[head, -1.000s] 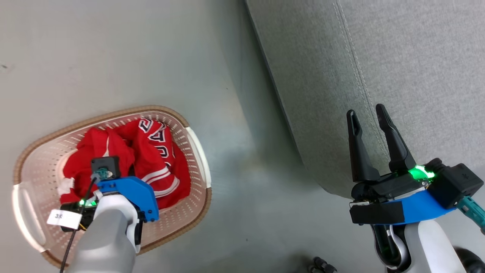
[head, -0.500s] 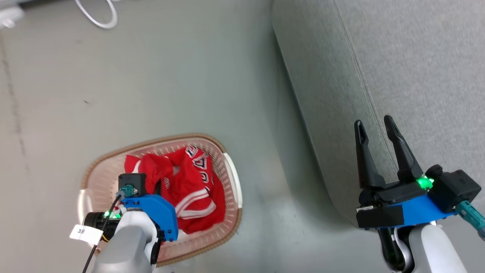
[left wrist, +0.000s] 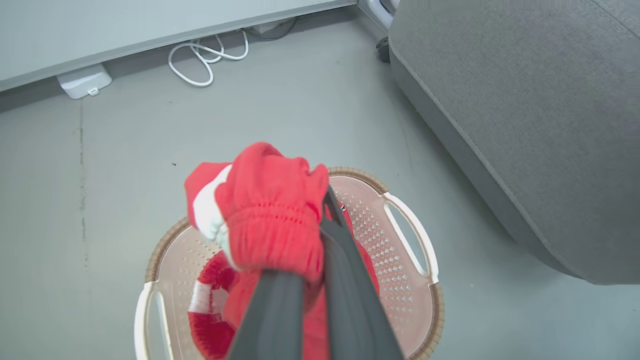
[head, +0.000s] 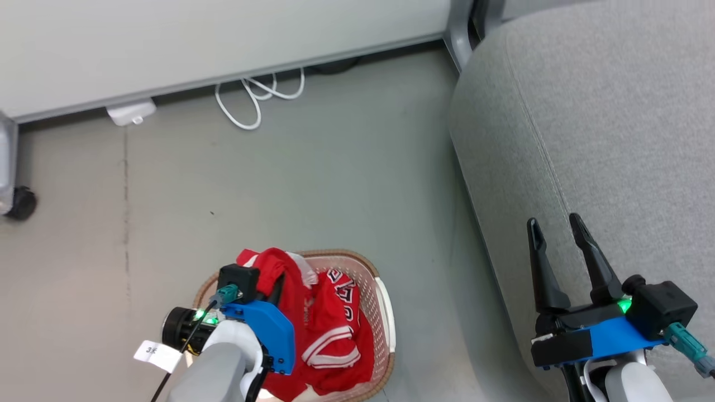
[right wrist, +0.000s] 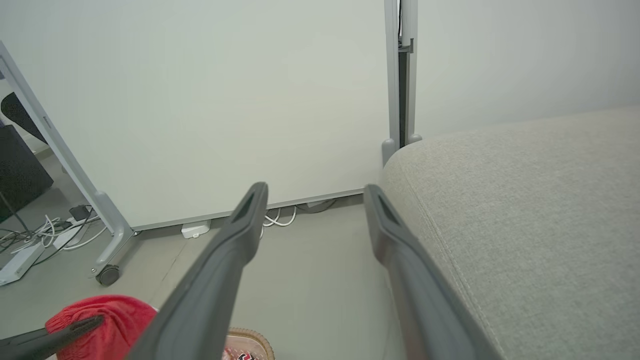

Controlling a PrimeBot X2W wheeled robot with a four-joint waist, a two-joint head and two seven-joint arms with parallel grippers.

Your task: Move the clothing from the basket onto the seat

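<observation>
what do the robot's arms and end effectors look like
Pale grey forearms, blue brackets, black camera boxes, teal plugs, green lights. The left end effector and right end effector have two long dark fingers. Left cable carries a white tag.

This looks like a robotics lab or test room dressed up as a living space, not a real home. A tall white partition panel (right wrist: 225,100) stands in a grey metal frame (right wrist: 392,75), one leg riding on a black castor wheel (right wrist: 107,274). Along the foot of the panel, a looped white cable (head: 254,100) and a small white plastic box (head: 131,111) lie on a bare, smooth grey floor (head: 307,184). Past the panel's castor end more white cables (right wrist: 35,237) trail, perhaps around a power strip. At the panel's other end sits a light grey fabric sofa seat (head: 603,123).
</observation>
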